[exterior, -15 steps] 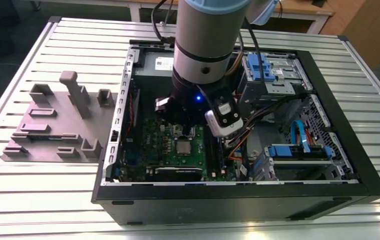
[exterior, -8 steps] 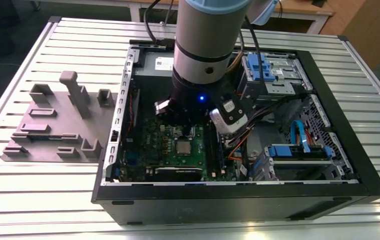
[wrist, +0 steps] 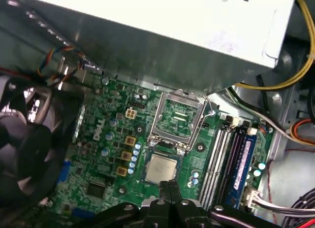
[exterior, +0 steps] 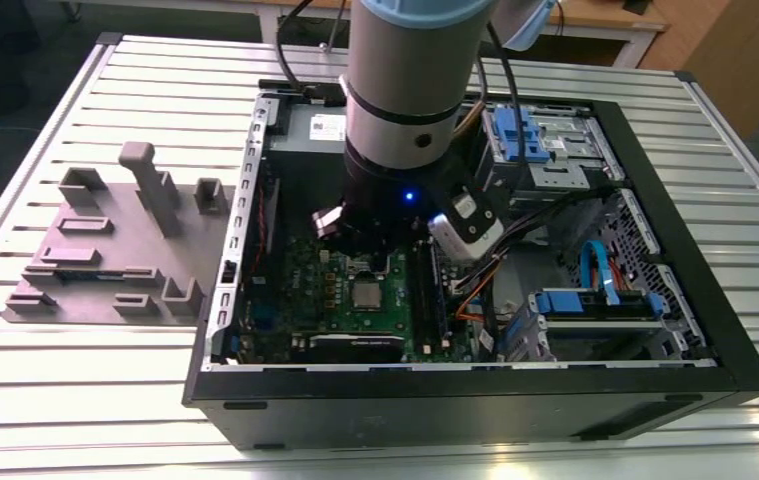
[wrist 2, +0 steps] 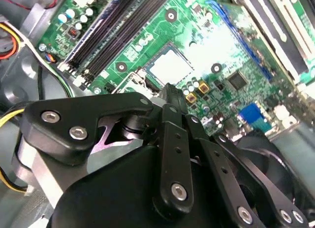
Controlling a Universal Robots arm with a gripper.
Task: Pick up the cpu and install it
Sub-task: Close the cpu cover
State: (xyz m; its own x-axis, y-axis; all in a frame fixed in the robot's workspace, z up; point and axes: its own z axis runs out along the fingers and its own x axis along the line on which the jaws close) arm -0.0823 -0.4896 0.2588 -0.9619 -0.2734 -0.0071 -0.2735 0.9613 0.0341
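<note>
Low over the green motherboard [wrist: 108, 154], the one gripper [wrist: 170, 184] hangs just short of the cpu [wrist: 161, 169]. In both wrist views its two black fingers seem drawn together with nothing between them, though the angle is poor enough that a thin gap could be hiding there. In the second wrist view the gripper [wrist 2: 170, 90] has its tip near one edge of the cpu [wrist 2: 170, 66]; whether it touches the chip I cannot tell.

The single cpu lies flat on the board, metal top upward, apart from the fingers. Just beyond it stands one metal socket frame [wrist: 181, 95], swung open and tilted up. Beside the socket run what look like four long memory slots [wrist: 229, 159]. On the other side of the board sits one black fan [wrist: 29, 149]. Past the frame rises one large pale power-supply box [wrist: 162, 21].

In the exterior view the one arm [exterior: 413, 90] reaches down into the open black computer case [exterior: 486, 400], and the cpu [exterior: 366, 293] shows below it on the board. Two blue drive brackets [exterior: 519, 130] [exterior: 593, 302] sit toward the exterior view's right. The case rests on a slatted metal table [exterior: 86, 400]. Outside the case, at the exterior view's left, lies one grey fixture plate [exterior: 99, 270] with several upright pegs.
</note>
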